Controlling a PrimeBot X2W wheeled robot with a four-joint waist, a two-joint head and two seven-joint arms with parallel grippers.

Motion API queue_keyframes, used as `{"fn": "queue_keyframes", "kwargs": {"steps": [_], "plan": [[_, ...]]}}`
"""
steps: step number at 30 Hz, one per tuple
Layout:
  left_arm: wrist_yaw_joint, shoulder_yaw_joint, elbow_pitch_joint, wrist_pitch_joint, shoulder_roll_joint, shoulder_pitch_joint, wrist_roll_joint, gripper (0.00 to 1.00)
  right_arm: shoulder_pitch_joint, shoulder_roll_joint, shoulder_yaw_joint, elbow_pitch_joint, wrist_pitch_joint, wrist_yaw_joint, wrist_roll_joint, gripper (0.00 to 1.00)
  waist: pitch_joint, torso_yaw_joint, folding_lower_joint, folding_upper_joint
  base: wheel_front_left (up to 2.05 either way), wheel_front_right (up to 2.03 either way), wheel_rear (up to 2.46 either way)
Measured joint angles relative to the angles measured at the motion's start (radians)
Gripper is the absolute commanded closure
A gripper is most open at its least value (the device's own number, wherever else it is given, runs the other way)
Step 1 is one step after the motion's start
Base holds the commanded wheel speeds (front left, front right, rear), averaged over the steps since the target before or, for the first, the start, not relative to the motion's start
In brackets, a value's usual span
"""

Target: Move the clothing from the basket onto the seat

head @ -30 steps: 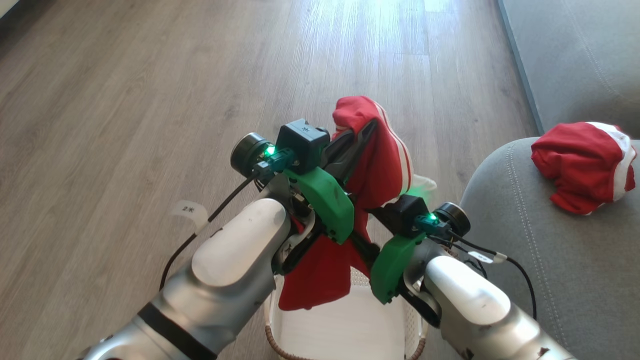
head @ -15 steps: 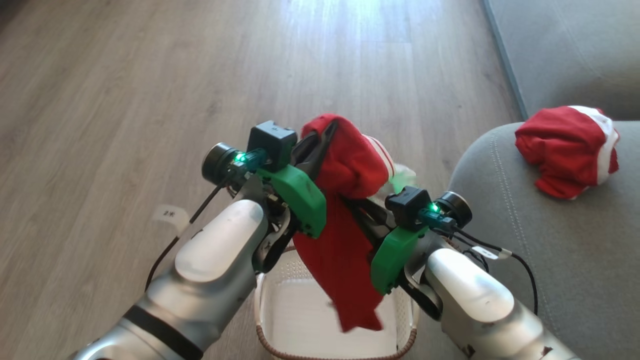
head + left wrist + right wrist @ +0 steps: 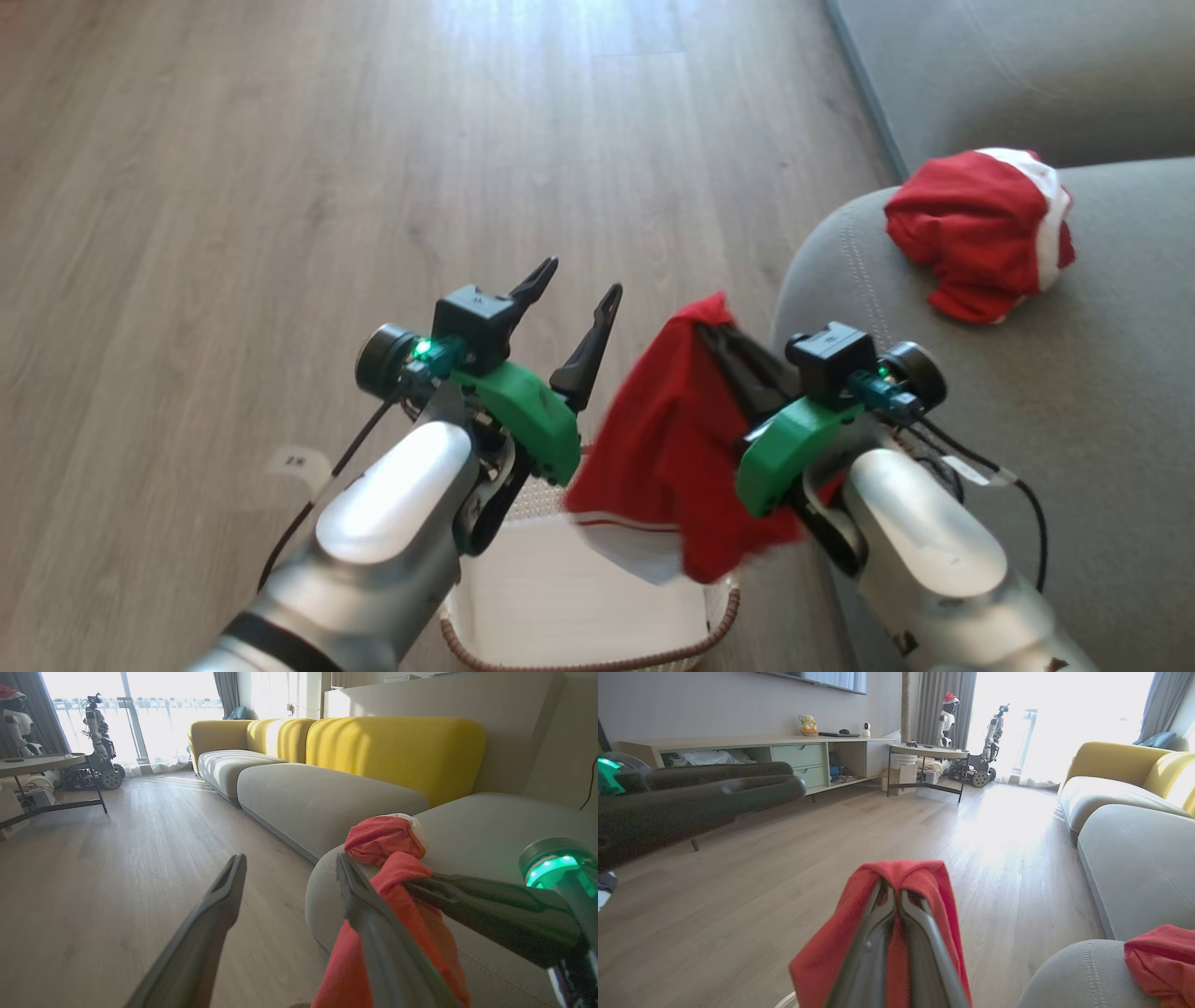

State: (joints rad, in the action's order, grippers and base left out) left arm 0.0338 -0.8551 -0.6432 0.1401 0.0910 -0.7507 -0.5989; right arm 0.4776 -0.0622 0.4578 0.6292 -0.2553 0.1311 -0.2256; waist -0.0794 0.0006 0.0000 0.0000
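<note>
One red garment (image 3: 672, 448) with a white hem hangs from my right gripper (image 3: 717, 325), which is shut on its top fold above the white basket (image 3: 719, 621). In the right wrist view the cloth (image 3: 831, 952) drapes over both sides of the closed gripper (image 3: 892, 890). My left gripper (image 3: 579, 280) stands open and empty just left of the cloth; its fingers (image 3: 224, 896) are spread wide. The other red and white garment (image 3: 980, 224) lies bunched on the grey seat (image 3: 1027, 401), near its rounded corner (image 3: 327, 882).
Wooden floor (image 3: 280, 187) stretches to the left and ahead. A second grey cushion (image 3: 1008, 75) lies beyond the seat, with yellow backrests (image 3: 397, 746) behind. A low cabinet (image 3: 794, 760), a side table (image 3: 924, 751) and parked robots (image 3: 990, 742) stand far across the room.
My left gripper opened and let go of the garment. My right gripper shut on it and carried it right, toward the seat. The head camera turned right.
</note>
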Motion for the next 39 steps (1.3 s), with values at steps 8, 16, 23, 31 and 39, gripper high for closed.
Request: {"fn": "queue_keyframes", "kwargs": {"steps": [8, 16, 23, 31, 39], "plan": [[-0.004, -0.015, 0.003, 0.022, 0.005, 0.036, 0.000, 0.00, -0.001, -0.009, -0.097, -0.020, 0.000, 0.000, 0.070, 1.00, 0.007, -0.069, 0.0000, 0.0000, 0.00, 0.00, 0.00], [0.002, -0.044, 0.015, 0.039, -0.001, 0.080, 0.000, 0.00, 0.000, -0.057, -0.155, -0.056, 0.000, 0.000, 0.103, 1.00, 0.016, -0.171, 0.0000, 0.0000, 0.00, 0.00, 0.00], [0.003, -0.061, 0.019, 0.053, -0.012, 0.096, 0.000, 0.00, 0.003, -0.097, -0.172, -0.085, 0.000, 0.000, 0.106, 1.00, 0.030, -0.265, 0.0000, 0.0000, 0.00, 0.00, 0.00], [0.010, -0.068, 0.025, 0.066, -0.022, 0.096, 0.000, 0.00, 0.008, -0.131, -0.191, -0.115, 0.005, 0.000, 0.102, 1.00, 0.053, -0.329, 0.0000, 0.0000, 0.00, 0.00, 0.00], [0.011, -0.083, 0.033, 0.073, -0.028, 0.096, -0.004, 0.00, 0.117, -0.165, -0.192, -0.111, 0.027, 0.000, 0.084, 1.00, 0.086, -0.312, 0.0000, 0.0000, 0.00, 0.00, 0.00]]}}
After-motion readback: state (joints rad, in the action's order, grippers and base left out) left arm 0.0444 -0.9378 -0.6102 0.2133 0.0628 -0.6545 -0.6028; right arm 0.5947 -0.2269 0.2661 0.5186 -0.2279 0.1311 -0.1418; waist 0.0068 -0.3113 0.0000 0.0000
